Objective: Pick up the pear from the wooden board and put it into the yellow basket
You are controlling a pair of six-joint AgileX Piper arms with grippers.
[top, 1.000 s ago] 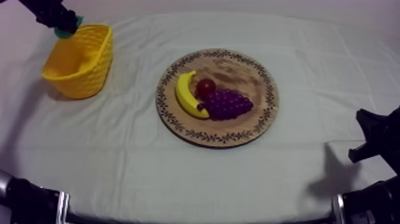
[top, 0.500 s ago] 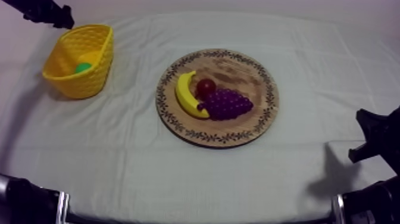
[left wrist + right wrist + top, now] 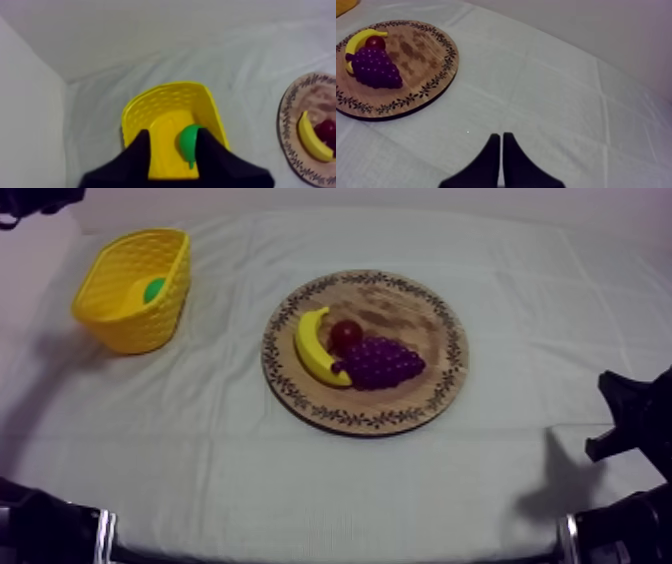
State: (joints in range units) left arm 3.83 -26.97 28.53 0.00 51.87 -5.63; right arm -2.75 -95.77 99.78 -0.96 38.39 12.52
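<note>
Your green toy pear [image 3: 154, 289] lies inside the yellow lattice-walled basket [image 3: 118, 323], close to the wall on the basket's 3 o'clock side in the top view. The basket sits at about 10 o'clock from the round wooden board with a patterned rim [image 3: 440, 318], well apart from it. As I judge it, the drop is done and only clearing the arm is left.

Your left gripper [image 3: 172, 136] hangs above the basket with its 2 black fingers [image 3: 142, 150] spread and nothing between them. The pear lies on the basket floor far below both of them. Your right gripper [image 3: 501, 136] rests low at about 4 o'clock from the board, its fingers pressed together on nothing, over the grey-white cloth of the desk [image 3: 300, 488].

3 fruits lie on the board. The yellow toy banana [image 3: 312, 348] is toward 9 o'clock, the small red fruit [image 3: 346, 335] touches it near the centre, and the purple bunch of grapes [image 3: 385, 363] lies just below that.

If you must lift the pear out, expect it to be light, stiff and smooth, so a pinch on its tapered neck would probably slip. Take it across the broad belly instead. Mind the basket too: it looks light enough to slide or tip if a finger catches its wall.
</note>
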